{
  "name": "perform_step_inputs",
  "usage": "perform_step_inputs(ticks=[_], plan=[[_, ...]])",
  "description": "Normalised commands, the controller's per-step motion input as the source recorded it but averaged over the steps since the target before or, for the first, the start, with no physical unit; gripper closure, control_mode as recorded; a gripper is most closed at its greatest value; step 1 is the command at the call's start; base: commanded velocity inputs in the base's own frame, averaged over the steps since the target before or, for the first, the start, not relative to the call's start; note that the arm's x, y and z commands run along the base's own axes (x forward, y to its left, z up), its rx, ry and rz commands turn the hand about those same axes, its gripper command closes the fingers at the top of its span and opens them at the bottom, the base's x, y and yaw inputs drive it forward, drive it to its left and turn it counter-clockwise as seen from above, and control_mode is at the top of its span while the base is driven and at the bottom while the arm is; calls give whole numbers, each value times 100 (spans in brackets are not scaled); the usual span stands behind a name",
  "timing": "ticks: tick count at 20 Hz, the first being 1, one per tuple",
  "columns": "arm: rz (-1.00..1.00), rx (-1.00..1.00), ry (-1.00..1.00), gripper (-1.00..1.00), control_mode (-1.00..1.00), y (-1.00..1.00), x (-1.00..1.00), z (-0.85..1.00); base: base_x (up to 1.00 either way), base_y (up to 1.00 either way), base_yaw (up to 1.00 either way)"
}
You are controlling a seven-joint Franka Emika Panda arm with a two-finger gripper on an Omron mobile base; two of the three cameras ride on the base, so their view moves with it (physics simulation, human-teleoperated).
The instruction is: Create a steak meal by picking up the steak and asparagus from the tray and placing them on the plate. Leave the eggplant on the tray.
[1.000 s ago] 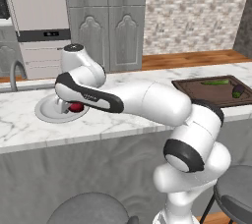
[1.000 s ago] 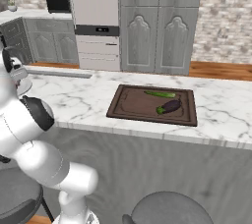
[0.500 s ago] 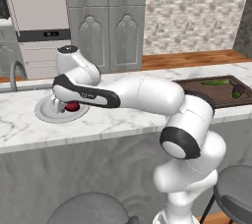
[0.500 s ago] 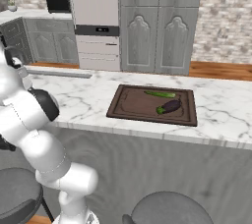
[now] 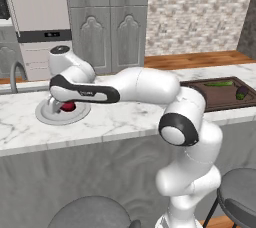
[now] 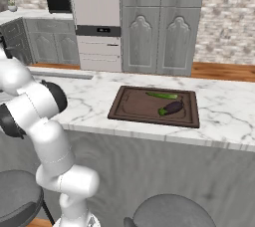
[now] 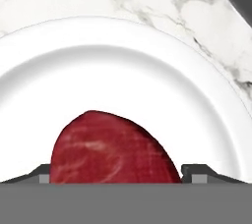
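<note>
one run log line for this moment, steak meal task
steak: over plate, between tool fingers | grip: cannot tell | asparagus: on tray | eggplant: on tray | left: asparagus

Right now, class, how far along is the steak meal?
The steak is over the plate, between the fingers, though whether they grip it is unclear. The asparagus lies on the tray beside the eggplant; it is left to move, and the eggplant stays.
</note>
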Motion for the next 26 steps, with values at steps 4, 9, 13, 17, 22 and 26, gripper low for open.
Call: perform_step_inputs(ticks=[4, 9, 13, 17, 22, 26], plan=[[0, 0, 0, -100, -100, -7, -3, 4, 0, 0, 0], [0, 0, -3, -100, -100, -14, -21, 24, 0, 0, 0], [-1, 0, -6, -100, -100, -44, -73, 39, 0, 0, 0], [-9, 4, -15, -100, -100, -91, -79, 3, 0, 0, 0], [-11, 12, -17, -100, -100, -100, -74, -2, 0, 0, 0], [-9, 19, -17, -100, -100, -100, -63, 12, 0, 0, 0]])
